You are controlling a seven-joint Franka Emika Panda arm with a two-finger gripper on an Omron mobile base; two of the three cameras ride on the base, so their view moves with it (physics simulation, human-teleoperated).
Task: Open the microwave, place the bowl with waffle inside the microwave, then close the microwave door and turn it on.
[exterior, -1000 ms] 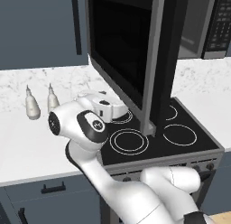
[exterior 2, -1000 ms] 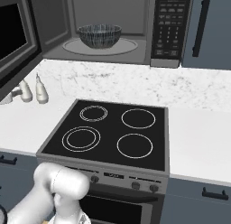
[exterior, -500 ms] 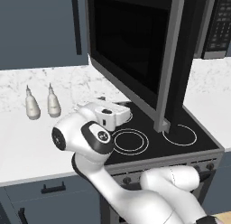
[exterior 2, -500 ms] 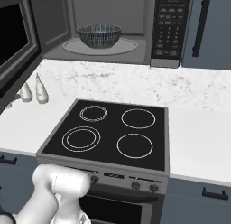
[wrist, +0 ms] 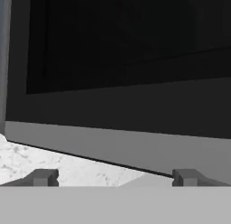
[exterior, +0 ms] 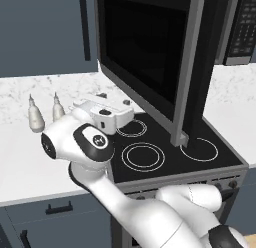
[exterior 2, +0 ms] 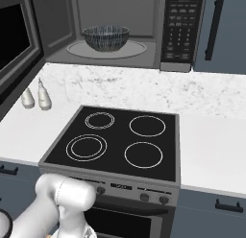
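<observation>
The microwave (exterior 2: 158,21) stands open above the counter, its keypad (exterior 2: 180,30) on the right. Inside the grey cavity sits the dark bowl (exterior 2: 106,38) on the turntable; the waffle is hidden by the bowl's wall. The microwave door (exterior: 150,57) is swung far out to the left, a wide black glass panel in a grey frame, also seen as the microwave door (exterior 2: 17,45) and close up as the microwave door (wrist: 126,65). My gripper (exterior: 114,99) hangs low before the door's outer face, over the counter's left side. In the hand view the gripper (wrist: 115,177) is open and holds nothing.
Two white bottles (exterior: 36,117) (exterior: 57,108) stand on the marble counter (exterior 2: 211,93) left of the black four-ring stove (exterior 2: 120,141). My elbow bulges over the stove's front left corner. A dark cabinet with a long handle (exterior 2: 214,28) is right of the microwave.
My hand has shifted left and slightly up along the door's outer face, and the elbow has swung left. The door's free edge has moved a little to the right. The jaws stayed open.
</observation>
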